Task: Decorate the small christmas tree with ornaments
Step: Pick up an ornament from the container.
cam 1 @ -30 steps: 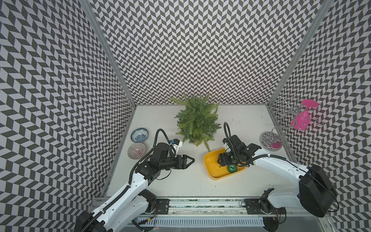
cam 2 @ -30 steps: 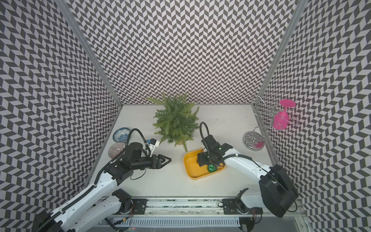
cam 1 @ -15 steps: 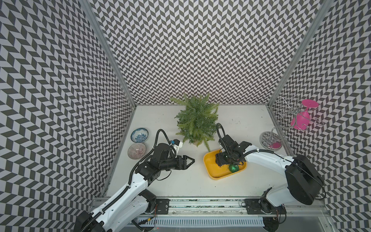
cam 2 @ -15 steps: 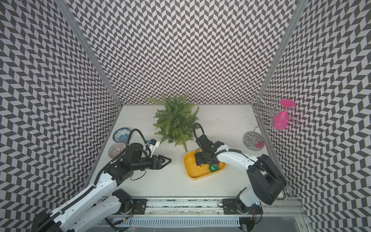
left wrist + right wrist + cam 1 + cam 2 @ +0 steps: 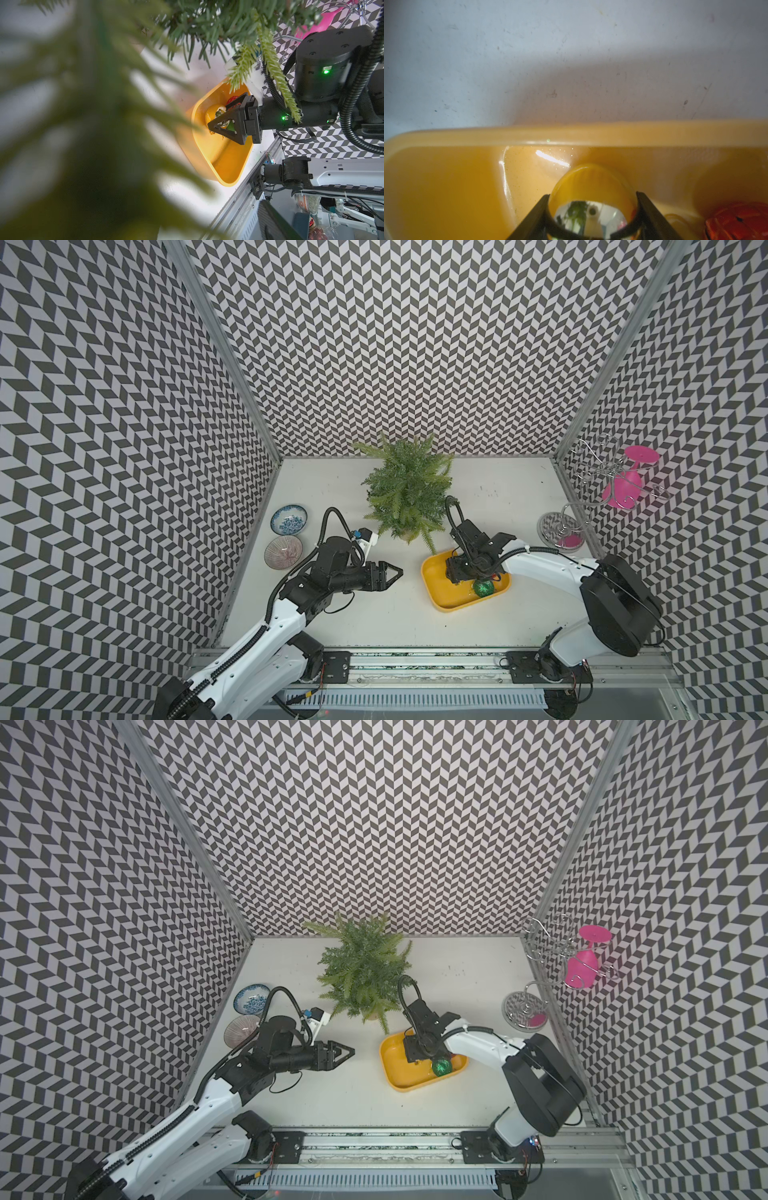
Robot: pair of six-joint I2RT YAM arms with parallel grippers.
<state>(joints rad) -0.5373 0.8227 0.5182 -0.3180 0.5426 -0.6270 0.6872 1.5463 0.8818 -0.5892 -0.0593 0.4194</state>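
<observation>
Early stage. Small christmas tree (image 5: 409, 489) at back of desk (image 5: 374, 614), bare, no ornaments hung. Gold bauble (image 5: 591, 182), red bauble (image 5: 735, 220), green bauble (image 5: 483, 588) all in yellow tray (image 5: 440, 601). Right fingers (image 5: 537, 212) clenched on gold bauble, low in tray. Left fingers (image 5: 388, 567) spread, empty, beside tray. All three hangs left.

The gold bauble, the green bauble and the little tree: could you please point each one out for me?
gold bauble (image 5: 591, 182): right wrist view, on its shiny upper dome.
green bauble (image 5: 483, 587): in a top view, on its glittery middle.
little tree (image 5: 409, 489): in a top view, on its central foliage.
</observation>
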